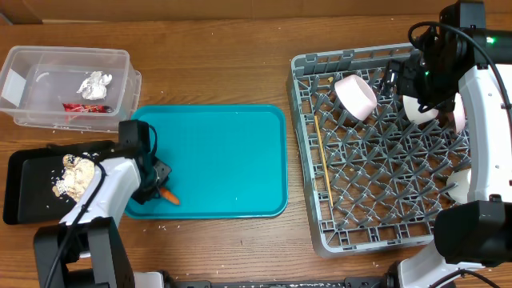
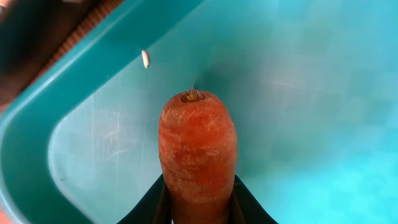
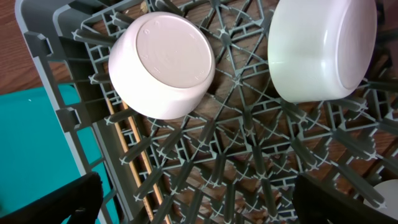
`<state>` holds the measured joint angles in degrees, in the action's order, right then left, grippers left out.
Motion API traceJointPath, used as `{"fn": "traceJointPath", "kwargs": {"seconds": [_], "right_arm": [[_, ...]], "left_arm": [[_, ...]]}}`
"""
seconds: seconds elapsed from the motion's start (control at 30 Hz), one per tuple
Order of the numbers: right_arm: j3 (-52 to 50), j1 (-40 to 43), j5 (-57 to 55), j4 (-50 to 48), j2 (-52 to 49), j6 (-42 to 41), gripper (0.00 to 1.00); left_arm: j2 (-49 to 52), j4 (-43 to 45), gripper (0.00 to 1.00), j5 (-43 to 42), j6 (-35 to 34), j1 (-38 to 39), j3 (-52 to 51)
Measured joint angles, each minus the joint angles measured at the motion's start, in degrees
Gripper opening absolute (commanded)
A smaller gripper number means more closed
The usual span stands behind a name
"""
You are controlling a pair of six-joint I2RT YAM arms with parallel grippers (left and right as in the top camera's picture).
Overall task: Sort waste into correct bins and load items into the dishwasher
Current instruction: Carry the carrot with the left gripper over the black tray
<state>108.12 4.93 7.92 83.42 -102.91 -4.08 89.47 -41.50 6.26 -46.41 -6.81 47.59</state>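
Carrot (image 2: 198, 149): pinched by my left pincer (image 2: 199, 202) at the corner of the teal tray (image 1: 224, 160), near the black food-scrap bin (image 1: 24, 192) I judge it's bound for.
Dish rack (image 1: 308, 160): pink bowl (image 3: 163, 65) propped on tines to drain.
Right pincer (image 3: 199, 205): spread, empty above it.

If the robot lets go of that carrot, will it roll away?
Probably a little: the carrot looks round, so it may roll. It seems stiff, sticking straight from the jaws. The raised rim of the tray should stop it.
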Motion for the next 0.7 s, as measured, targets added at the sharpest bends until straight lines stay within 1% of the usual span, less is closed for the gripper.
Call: {"fn": "traceJointPath", "kwargs": {"seconds": [0.07, 0.23, 0.33, 0.47, 0.7], "right_arm": [[0.00, 0.00, -0.22, 0.02, 0.00, 0.00, 1.00], [0.00, 0.00, -0.85, 0.11, 0.00, 0.02, 1.00], [0.00, 0.00, -0.92, 0.13, 0.00, 0.02, 1.00], [0.00, 0.00, -0.90, 0.15, 0.00, 0.00, 1.00], [-0.02, 0.02, -0.90, 0.13, 0.00, 0.02, 1.00]], "left_arm": [[0.24, -3.45, 0.04, 0.00, 0.35, 0.00, 3.39], [0.35, -12.92, 0.04, 1.46, 1.25, -0.20, 15.67], [0.35, -16.44, 0.04, 3.37, 2.21, -1.44, 21.97], [0.33, -16.81, 0.04, 5.09, 4.28, -6.29, 26.18], [0.90, -15.08, 0.05, 6.43, 5.33, -18.03, 26.34]]}}
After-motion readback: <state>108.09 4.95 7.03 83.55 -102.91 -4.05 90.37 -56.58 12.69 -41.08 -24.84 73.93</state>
